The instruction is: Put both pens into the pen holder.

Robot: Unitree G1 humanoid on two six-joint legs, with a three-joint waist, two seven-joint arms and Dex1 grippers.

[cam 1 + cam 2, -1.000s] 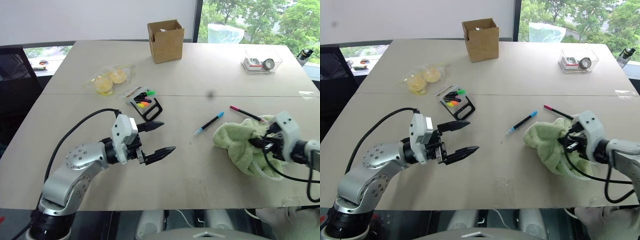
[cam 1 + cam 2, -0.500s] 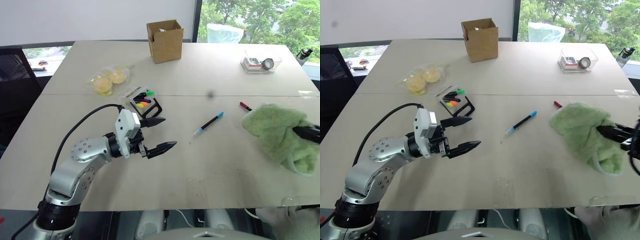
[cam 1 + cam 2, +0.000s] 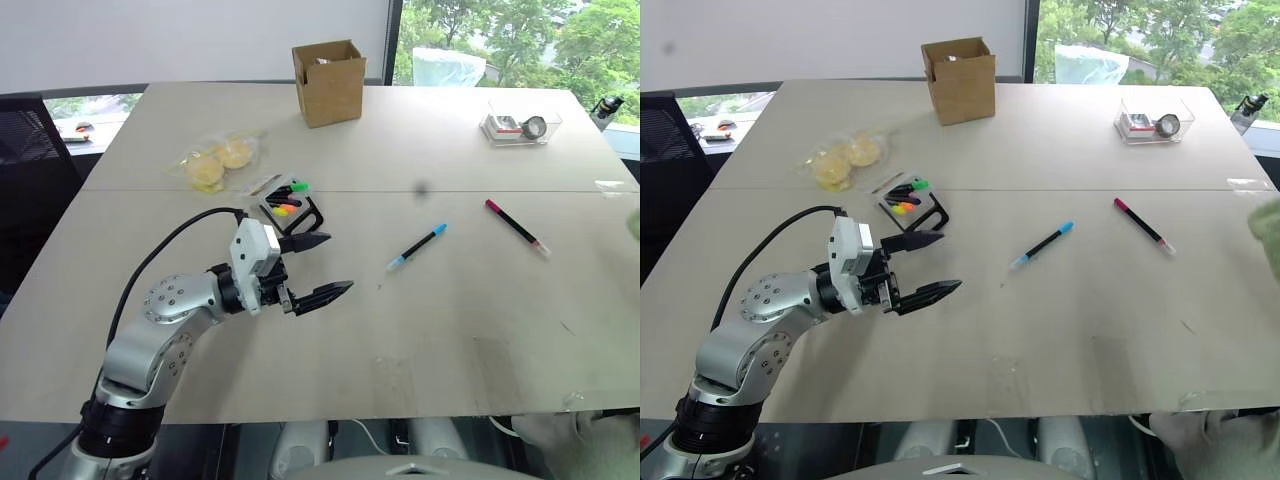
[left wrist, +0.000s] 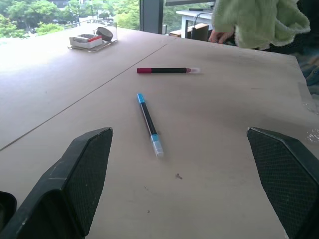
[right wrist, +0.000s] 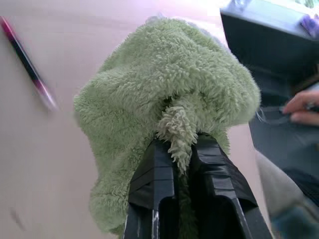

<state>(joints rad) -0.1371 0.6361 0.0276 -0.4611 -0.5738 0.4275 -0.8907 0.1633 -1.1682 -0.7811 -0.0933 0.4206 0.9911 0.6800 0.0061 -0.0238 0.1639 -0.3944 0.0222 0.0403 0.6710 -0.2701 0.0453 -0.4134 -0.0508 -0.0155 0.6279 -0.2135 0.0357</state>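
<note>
Pens are two on the table [image 3: 450, 340], both lying flat and well apart from each other. The blue-tipped pen [image 3: 417, 247] lies near the middle of the table, and the pink-capped pen [image 3: 516, 226] lies further toward the robot's right side. One pen holder [image 3: 294, 216] stands near the left gripper [image 3: 322, 268], just beyond its upper finger; inside it there are short neon highlighters [image 3: 287, 200], and I cannot count them exactly. No pen is in the holder.

Other things, each only one: a brown cardboard box [image 3: 330, 82] at the far side of the table, a clear plastic container [image 3: 520, 122] at the far right corner, and a clear bag with yellow round pieces [image 3: 215, 163] beyond the holder.

The left gripper is spread wide, its two black fingers far from each other, and it holds nothing and touches nothing. It hangs a little above the table and points toward the blue-tipped pen, which the left wrist view shows between the two fingers but at a distance.

The right gripper [image 5: 180, 164] is clenched on a green fluffy towel [image 5: 164, 104], with a fold of it pinched between the fingers, off to the right of the table. In the right wrist view a person's hand [image 5: 301, 105] is seen beside the towel, not touching it.
</note>
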